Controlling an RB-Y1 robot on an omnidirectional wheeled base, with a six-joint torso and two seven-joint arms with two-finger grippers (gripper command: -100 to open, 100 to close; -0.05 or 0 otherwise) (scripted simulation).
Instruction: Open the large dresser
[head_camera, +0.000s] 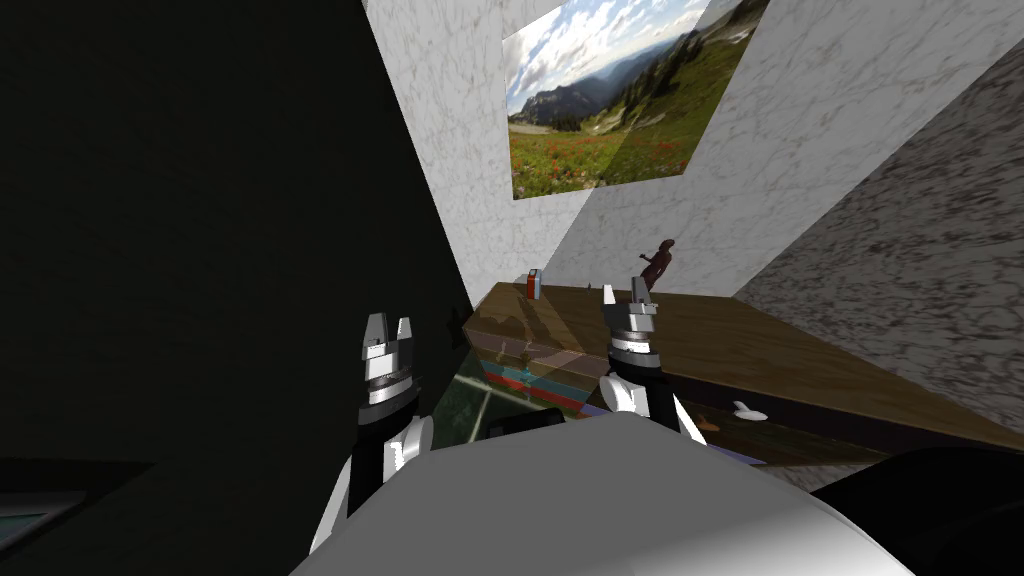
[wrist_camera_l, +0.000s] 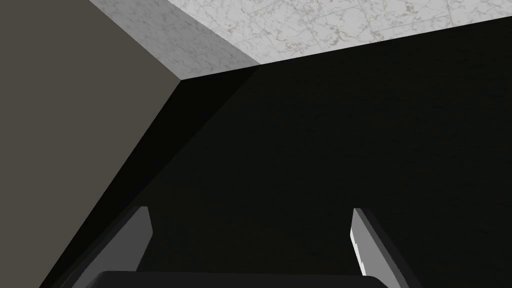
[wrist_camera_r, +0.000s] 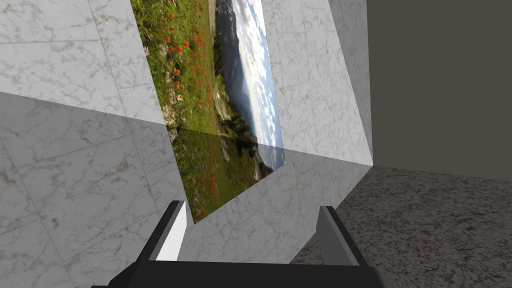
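1. Flat near-black surface (head_camera: 200, 250). It is tall, on the robot's left, and meets the marble wall at a corner. Whether it is wall or furniture cannot be told.

2. Marble walls (head_camera: 800, 130). White with grey veins, they rise behind and to the right of the dresser.

3. Large dresser (head_camera: 760, 345). Long and low with a brown wood-grain top, it stands against the marble wall, ahead of the robot and to its right. Its left end is close to the dark surface. The front face is dark. From here it cannot be told whether it is shut or ajar.

4. Landscape picture (head_camera: 610, 90). It shows a meadow with red flowers, mountains and cloud, and hangs on the wall above the dresser's left end.

5. Left gripper (head_camera: 388, 325). It is raised in front of the dark surface, left of the dresser, with its fingers (wrist_camera_l: 142, 235) spread wide and nothing between them.

6. Right gripper (head_camera: 622, 292). It is raised before the dresser's left part, well apart from the handle. Its fingers (wrist_camera_r: 172, 235) are parted and empty.

7. Figurine (head_camera: 658, 263). Dark reddish, it stands upright at the back of the dresser top.

8. Small red and white box (head_camera: 534, 284). It stands upright at the top's far left corner.

9. Handle (head_camera: 748, 409). Small and white, it sits on the dresser's front face, below the top's edge.
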